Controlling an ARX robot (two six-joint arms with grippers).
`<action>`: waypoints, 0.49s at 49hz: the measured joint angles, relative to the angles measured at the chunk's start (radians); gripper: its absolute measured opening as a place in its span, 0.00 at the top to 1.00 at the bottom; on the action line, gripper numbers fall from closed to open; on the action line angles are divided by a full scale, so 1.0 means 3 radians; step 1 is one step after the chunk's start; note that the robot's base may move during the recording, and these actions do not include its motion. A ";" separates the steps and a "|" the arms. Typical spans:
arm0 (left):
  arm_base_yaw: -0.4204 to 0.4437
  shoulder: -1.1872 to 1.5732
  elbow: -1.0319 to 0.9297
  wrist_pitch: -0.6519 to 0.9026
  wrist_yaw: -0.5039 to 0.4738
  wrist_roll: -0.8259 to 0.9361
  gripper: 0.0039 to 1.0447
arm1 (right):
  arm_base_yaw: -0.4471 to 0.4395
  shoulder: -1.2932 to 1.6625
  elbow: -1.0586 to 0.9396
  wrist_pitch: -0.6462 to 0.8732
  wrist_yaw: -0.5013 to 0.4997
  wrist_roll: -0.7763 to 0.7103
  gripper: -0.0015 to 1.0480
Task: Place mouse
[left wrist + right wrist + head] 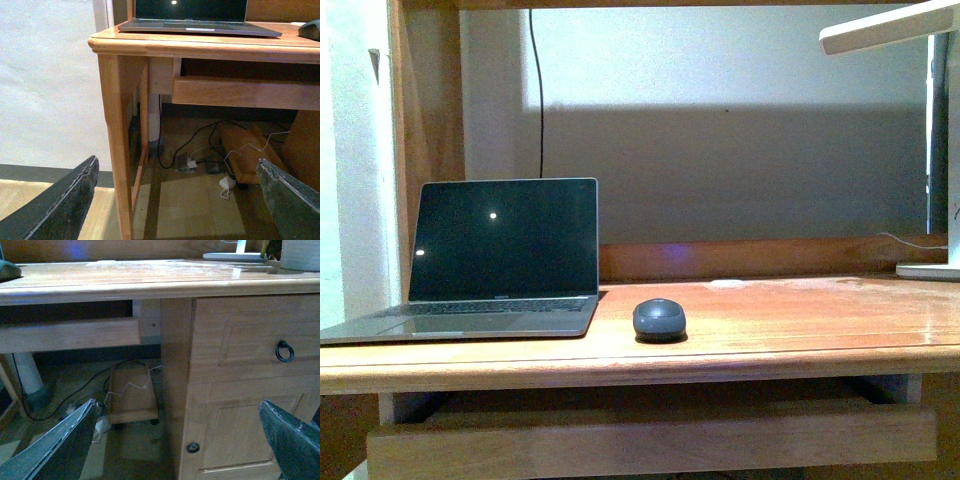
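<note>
— Since both wrist cameras look forward and down at the bench (800, 330), how do the claws stand?

— The left claw (175, 200) is spread wide, its two dark fingers (60, 200) far apart with only the floor and cables between them; it holds and touches nothing. The right claw (175, 440) is the same: gaping, empty, in front of the drawer cabinet (240, 380).

— And the mouse (659, 319)?

— It sits on the bench top near the front edge, just beside the open laptop (500, 255) on its right (not touching it). Both claws hang lower than the bench top and well apart from it; each wrist view catches only a sliver of it at the frame's edge. A white lamp (930, 150) stands at the far right.
</note>
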 joint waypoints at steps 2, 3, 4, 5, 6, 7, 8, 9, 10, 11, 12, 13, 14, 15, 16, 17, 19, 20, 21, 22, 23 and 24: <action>0.0000 -0.0001 0.0000 0.0000 0.0000 0.0000 0.07 | 0.0000 0.0000 0.0000 0.0000 0.0000 0.0000 0.07; 0.0000 -0.0001 0.0000 0.0000 0.0000 0.0000 0.07 | 0.0000 0.0000 0.0000 0.0000 0.0000 0.0000 0.07; 0.0000 0.0000 0.0000 0.0000 0.0000 0.0000 0.07 | 0.0000 0.0000 0.0000 0.0000 0.0000 0.0000 0.07; 0.0000 -0.0001 0.0000 0.0000 0.0000 0.0000 0.07 | 0.0000 0.0000 0.0000 0.0000 0.0000 0.0000 0.07; 0.0000 0.0000 0.0000 0.0000 0.0000 0.0000 0.07 | 0.0000 0.0000 0.0000 0.0000 0.0000 0.0000 0.07; 0.0000 -0.0001 0.0000 0.0000 0.0000 0.0000 0.07 | 0.0000 0.0000 0.0000 0.0000 0.0000 0.0000 0.07; 0.0000 0.0000 0.0000 0.0000 0.0000 0.0000 0.07 | 0.0000 0.0000 0.0000 0.0000 0.0000 0.0000 0.07; 0.0000 -0.0001 0.0000 0.0000 0.0000 0.0000 0.07 | 0.0000 0.0000 0.0000 0.0000 0.0000 0.0000 0.07; 0.0000 -0.0001 0.0000 0.0000 0.0000 0.0000 0.07 | 0.0000 0.0000 0.0000 0.0000 0.0000 0.0000 0.07; 0.0000 -0.0001 0.0000 0.0000 0.0000 0.0000 0.07 | 0.0000 0.0000 0.0000 0.0000 0.0000 0.0000 0.07; 0.0000 -0.0001 0.0000 0.0000 0.0000 0.0000 0.07 | 0.0000 0.0000 0.0000 0.0000 0.0000 0.0000 0.07; 0.0000 0.0000 0.0000 0.0000 0.0000 0.0000 0.07 | 0.0000 0.0000 0.0000 0.0000 0.0000 0.0000 0.07; 0.0000 -0.0001 0.0000 0.0000 0.0000 0.0000 0.07 | 0.0000 0.0000 0.0000 0.0000 0.0000 0.0000 0.07; 0.0000 -0.0001 0.0000 0.0000 0.0000 0.0000 0.07 | 0.0000 0.0000 0.0000 0.0000 0.0000 0.0000 0.07; 0.0000 0.0000 0.0000 0.0000 0.0000 0.0000 0.07 | 0.0000 0.0000 0.0000 0.0000 0.0000 0.0000 0.07; 0.0000 0.0000 0.0000 0.0000 0.0000 0.0000 0.07 | 0.0000 0.0000 0.0000 0.0000 0.0000 0.0000 0.07; 0.0000 0.0000 0.0000 0.0000 0.0000 0.0000 0.07 | 0.0000 0.0000 0.0000 0.0000 0.0000 0.0000 0.07; 0.0000 -0.0001 0.0000 0.0000 0.0000 0.0000 0.07 | 0.0000 0.0000 0.0000 0.0000 0.0000 0.0000 0.07; 0.0000 0.0000 0.0000 0.0000 0.0000 0.0000 0.07 | 0.0000 0.0000 0.0000 0.0000 0.0000 0.0000 0.07; 0.0000 -0.0001 0.0000 0.0000 0.0000 0.0000 0.07 | 0.0000 0.0000 0.0000 0.0000 0.0000 0.0000 0.07; 0.0000 0.0000 0.0000 0.0000 0.0000 0.0000 0.07 | 0.0000 0.0000 0.0000 0.0000 0.0000 0.0000 0.07; 0.0000 -0.0001 0.0000 0.0000 0.0000 0.0000 0.07 | 0.0000 0.0000 0.0000 0.0000 0.0000 0.0000 0.07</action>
